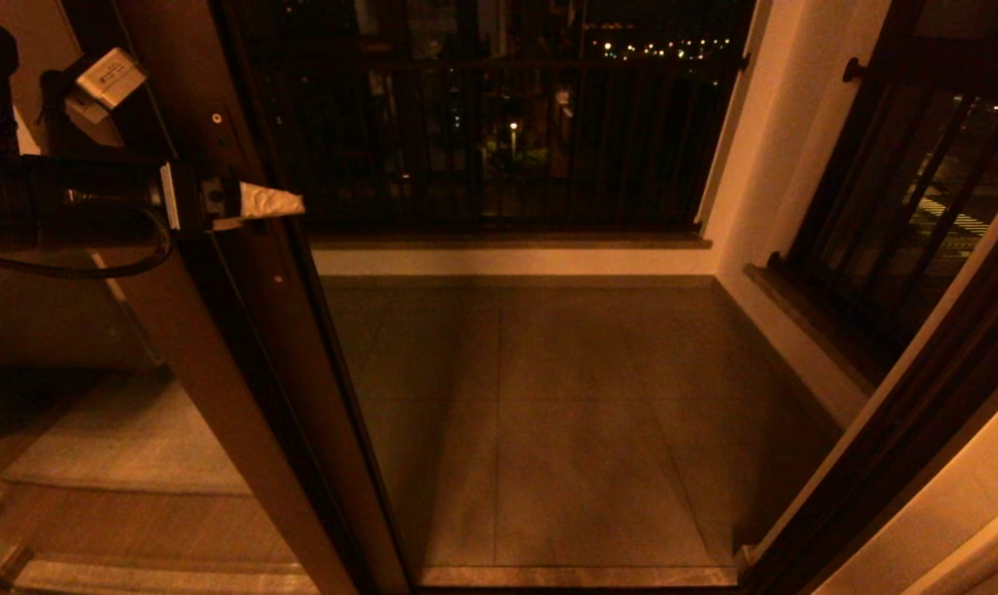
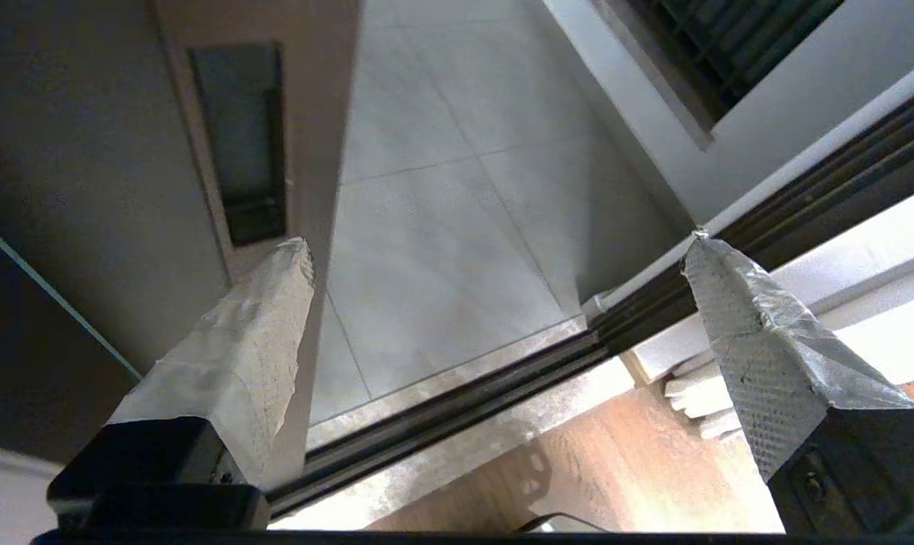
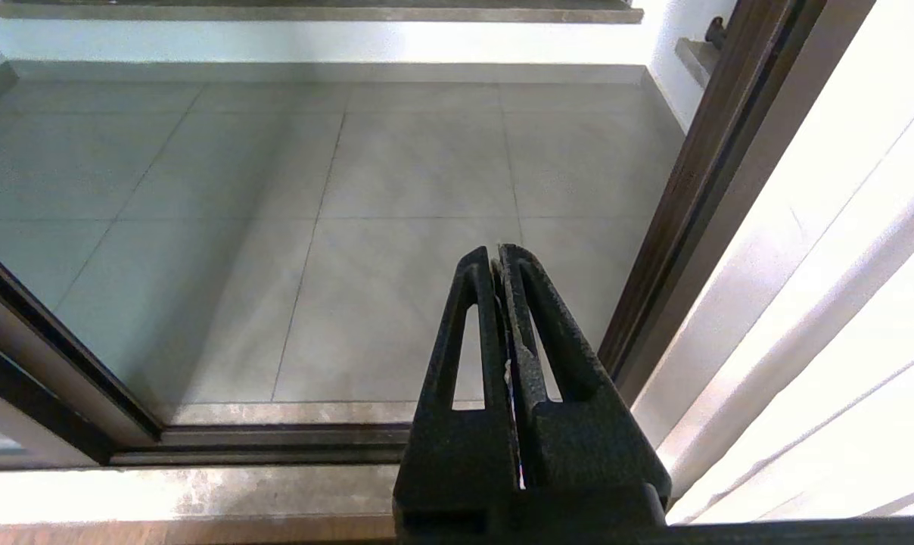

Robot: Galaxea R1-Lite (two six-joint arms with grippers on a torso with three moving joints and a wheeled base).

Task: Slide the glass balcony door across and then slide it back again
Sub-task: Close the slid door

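Taped left gripper (image 2: 498, 246) beside brown-framed glass balcony door (image 1: 243, 347)

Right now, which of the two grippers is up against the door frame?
The left gripper, open, one taped finger beside the glass balcony door handle edge. The right gripper hangs shut, clear of it.

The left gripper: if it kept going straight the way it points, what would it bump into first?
Probably nothing soon. The left gripper points past the glass balcony door edge into the open doorway; beyond lies the balcony floor, though depth is unclear.

Black-barred railing (image 1: 499, 140) beyond tiled floor (image 1: 565, 413)
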